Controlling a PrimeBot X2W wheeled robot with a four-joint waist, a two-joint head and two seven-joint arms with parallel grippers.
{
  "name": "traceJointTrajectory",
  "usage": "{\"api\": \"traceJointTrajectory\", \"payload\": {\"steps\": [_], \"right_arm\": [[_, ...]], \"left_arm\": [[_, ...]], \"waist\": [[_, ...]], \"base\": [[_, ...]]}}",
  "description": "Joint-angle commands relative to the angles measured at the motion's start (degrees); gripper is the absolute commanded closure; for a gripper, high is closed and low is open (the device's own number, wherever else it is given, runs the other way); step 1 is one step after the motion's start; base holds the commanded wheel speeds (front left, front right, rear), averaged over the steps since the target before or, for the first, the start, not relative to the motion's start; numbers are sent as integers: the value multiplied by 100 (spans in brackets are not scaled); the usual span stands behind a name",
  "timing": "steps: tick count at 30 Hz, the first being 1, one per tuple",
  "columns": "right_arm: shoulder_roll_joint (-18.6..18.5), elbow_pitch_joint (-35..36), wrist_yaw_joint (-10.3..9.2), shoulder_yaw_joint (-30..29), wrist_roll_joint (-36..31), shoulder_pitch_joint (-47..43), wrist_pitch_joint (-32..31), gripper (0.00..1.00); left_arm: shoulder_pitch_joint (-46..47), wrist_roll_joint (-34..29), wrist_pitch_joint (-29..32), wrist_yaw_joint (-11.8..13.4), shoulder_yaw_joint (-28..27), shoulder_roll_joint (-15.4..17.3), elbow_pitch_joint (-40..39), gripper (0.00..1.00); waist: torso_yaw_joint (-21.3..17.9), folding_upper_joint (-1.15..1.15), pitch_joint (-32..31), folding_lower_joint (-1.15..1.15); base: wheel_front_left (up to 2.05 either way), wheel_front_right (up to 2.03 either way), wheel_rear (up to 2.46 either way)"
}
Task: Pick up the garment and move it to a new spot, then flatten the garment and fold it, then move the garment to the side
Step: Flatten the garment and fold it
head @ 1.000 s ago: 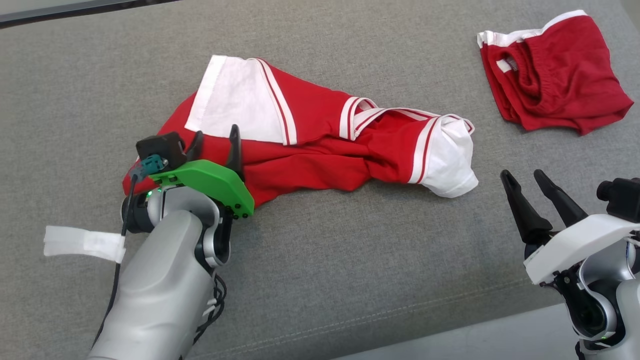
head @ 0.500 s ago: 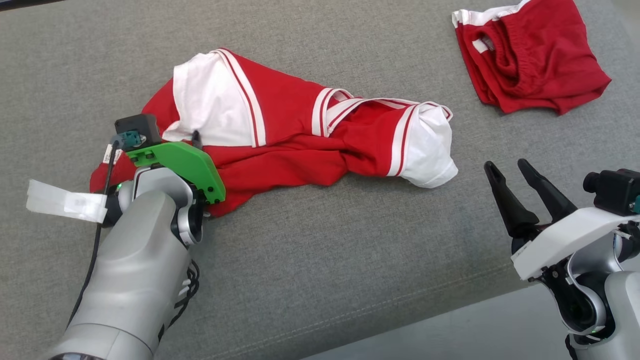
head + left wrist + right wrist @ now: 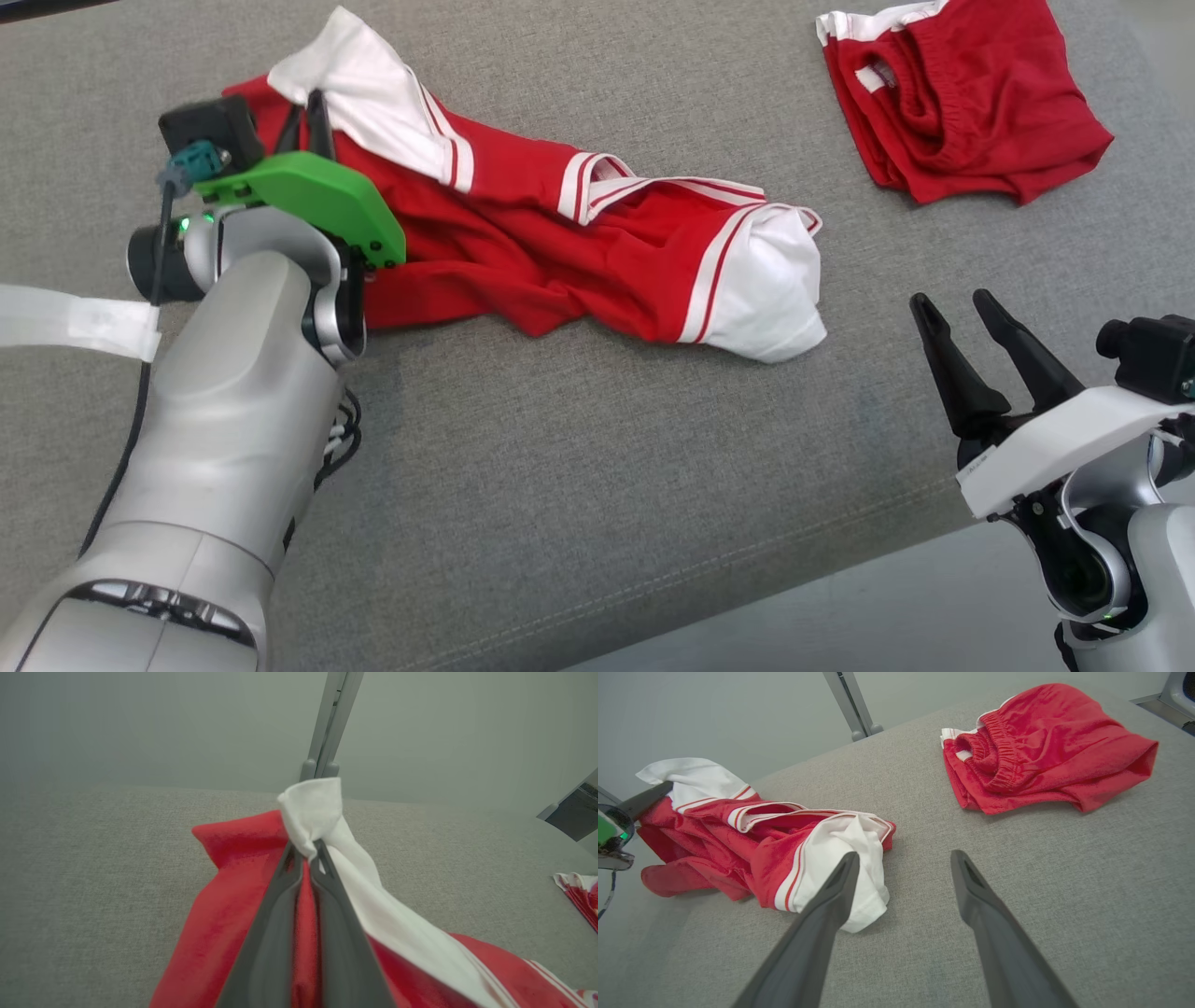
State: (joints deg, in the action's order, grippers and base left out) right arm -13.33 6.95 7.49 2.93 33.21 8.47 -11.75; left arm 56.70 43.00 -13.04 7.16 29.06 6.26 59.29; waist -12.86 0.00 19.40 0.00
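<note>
Left end effector (image 3: 303, 107) clamped on the red-and-white garment (image 3: 579, 252).
It pinches the white sleeve near the grey cushion's (image 3: 560, 467) far left edge; the right end effector (image 3: 950, 303), fingers apart, hovers near the front edge; red shorts (image 3: 962, 103) lie far right.

head camera looks down; both low wrist views share the garment (image 3: 560, 252).

The silver-grey left arm (image 3: 233, 420), with a green plate at its wrist (image 3: 313, 191), reaches forward. The left gripper (image 3: 308, 851), two long dark fingers, is pressed closed on a corner of the red and white cloth garment (image 3: 315, 807). The right gripper (image 3: 950, 303) rests low at the right side, its fingers spread apart and pointing up.
</note>
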Motion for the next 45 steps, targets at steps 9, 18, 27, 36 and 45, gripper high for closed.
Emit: {"api": "traceJointTrajectory", "payload": {"steps": [9, 18, 27, 36, 45], "right_arm": [[46, -45, -1, 339, 62, 352, 77, 0], [114, -200, -1, 630, 176, 666, 303, 0], [151, -423, -1, 751, 238, 805, 549, 0], [58, -395, -1, 475, 187, 548, 599, 0], [65, -199, -1, 405, 131, 453, 396, 0]], "left_arm": [[839, -345, -159, -14, 197, -75, 144, 100], [1339, -622, -202, -98, 450, -173, 468, 100], [1373, -653, -214, -199, 625, -292, 663, 0], [908, -548, -212, -233, 527, -321, 142, 0], [507, -185, -39, 142, 243, -165, 753, 0]], "waist": [[-289, 0, 110, 0], [-789, 0, 388, 0], [-886, 0, 525, 0], [-316, 0, 322, 0], [3, 0, 218, 0]], "base": [[0, 0, 0], [0, 0, 0], [0, 0, 0], [0, 0, 0], [0, 0, 0]]}}
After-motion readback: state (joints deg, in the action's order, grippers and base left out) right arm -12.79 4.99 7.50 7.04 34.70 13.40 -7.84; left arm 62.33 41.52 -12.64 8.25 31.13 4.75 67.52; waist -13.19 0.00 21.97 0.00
